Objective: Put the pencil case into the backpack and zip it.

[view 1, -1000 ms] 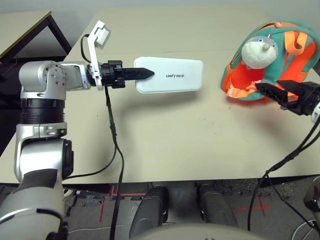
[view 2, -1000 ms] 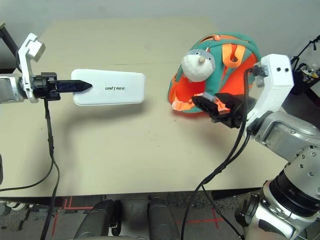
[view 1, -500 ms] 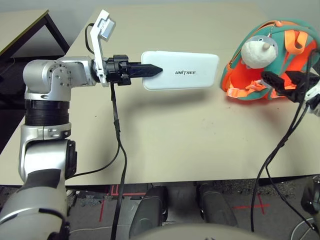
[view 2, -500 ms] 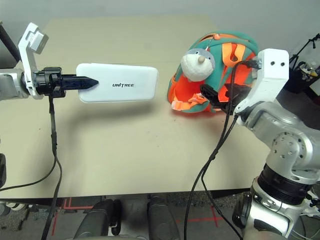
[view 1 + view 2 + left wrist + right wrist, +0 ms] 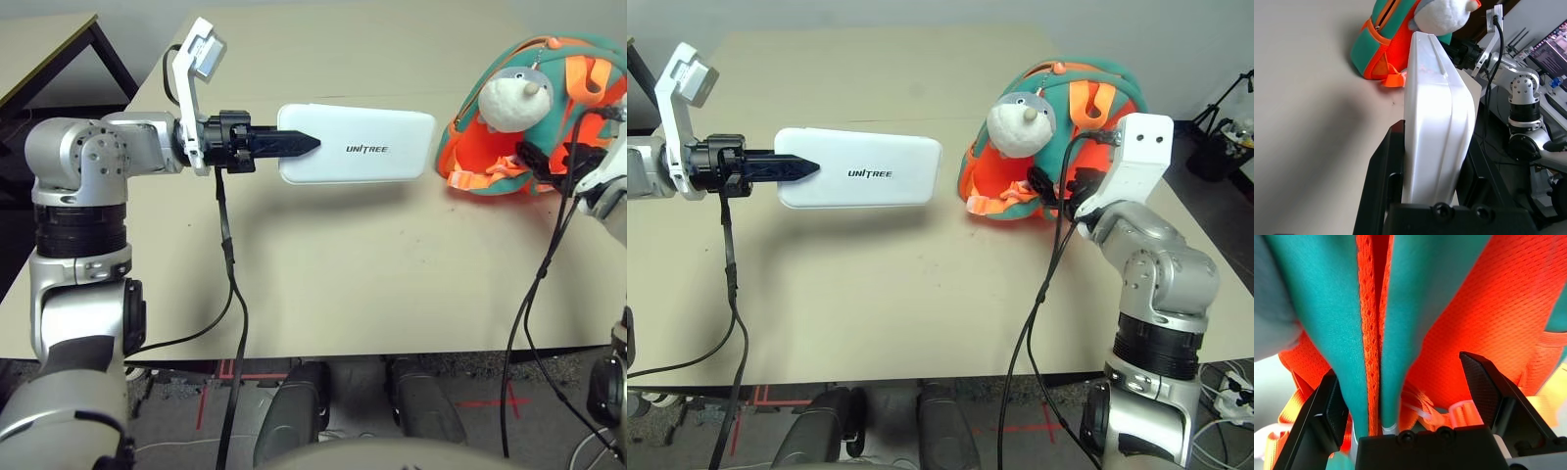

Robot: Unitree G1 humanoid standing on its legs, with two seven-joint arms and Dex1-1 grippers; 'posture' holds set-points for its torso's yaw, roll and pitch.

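Observation:
The white pencil case (image 5: 358,147) with "UNITREE" lettering hangs level above the table, one short end clamped in my left gripper (image 5: 310,144). In the left wrist view the pencil case (image 5: 1435,112) stands on edge between the two black fingers (image 5: 1382,176). The teal and orange backpack (image 5: 1087,98) sits at the table's right side, with a grey-white plush animal (image 5: 1019,117) hanging on its front. My right gripper (image 5: 1400,367) is open and pressed into the backpack's lower front. Its fingers (image 5: 1484,382) stand either side of a teal and orange fold.
The tan table (image 5: 372,284) has bare room between the case and its front edge. Black cables (image 5: 231,284) hang from both wrists over that edge. A dark-framed side table (image 5: 49,44) stands at the far left.
My left arm has carried the pencil case to the right, toward the backpack. My right gripper has pushed forward from in front of the backpack into its lower front, and the plush has shifted slightly.

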